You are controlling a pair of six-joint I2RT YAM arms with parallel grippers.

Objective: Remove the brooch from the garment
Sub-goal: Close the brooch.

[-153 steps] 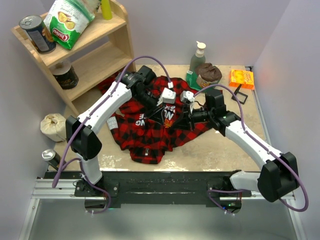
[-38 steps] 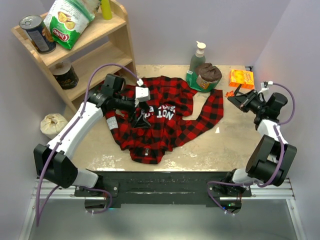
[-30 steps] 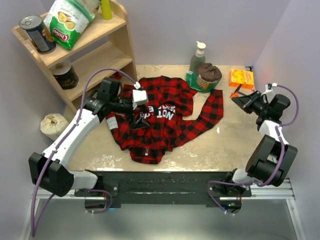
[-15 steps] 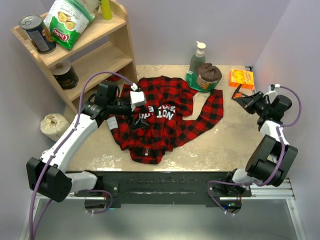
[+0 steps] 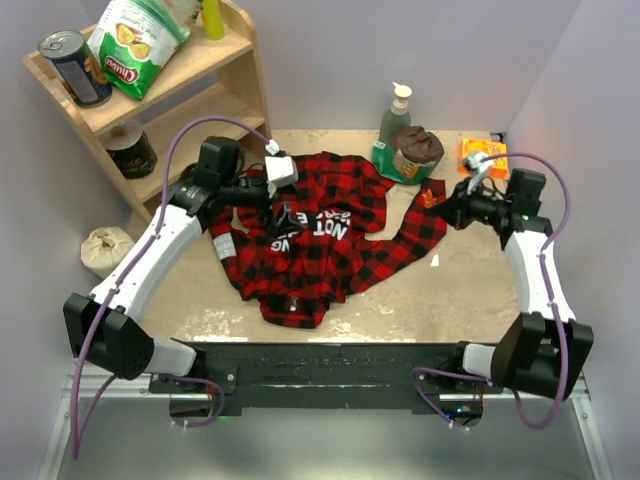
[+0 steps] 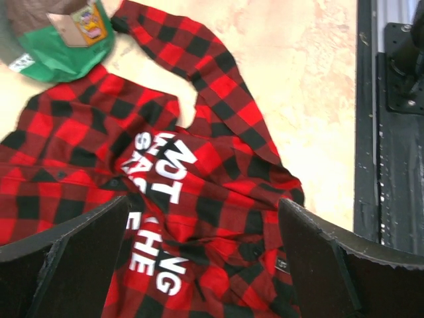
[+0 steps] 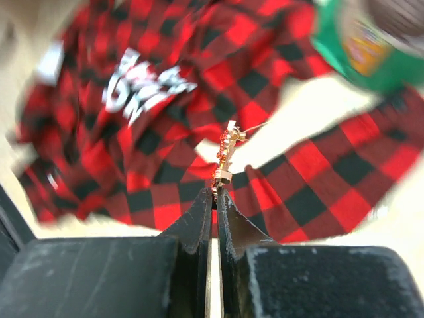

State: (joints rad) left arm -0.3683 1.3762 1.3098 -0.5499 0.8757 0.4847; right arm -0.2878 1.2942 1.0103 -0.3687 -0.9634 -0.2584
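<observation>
The garment [image 5: 320,250], a red-and-black plaid shirt with white block letters, lies crumpled across the middle of the table. The brooch [image 7: 226,154], a tiny gold-tan ornament, is off the cloth and pinched at its lower end between the tips of my right gripper [image 7: 216,192]. In the top view the right gripper [image 5: 437,204] holds the brooch [image 5: 428,198] in the air over the sleeve's far end. My left gripper [image 5: 281,217] hovers over the lettered patch [image 6: 156,199], its fingers [image 6: 73,265] spread wide above the garment [image 6: 225,165], holding nothing.
A green bag with a brown lump [image 5: 412,152] and a soap bottle [image 5: 397,108] stand at the back. An orange packet [image 5: 483,156] lies back right. A wooden shelf [image 5: 170,105] rises at the back left. A small white scrap [image 5: 435,261] lies right of the sleeve.
My right arm has swung left from the table's right edge toward the sleeve, still shut on the brooch. The left gripper has shifted slightly toward the back over the shirt.
</observation>
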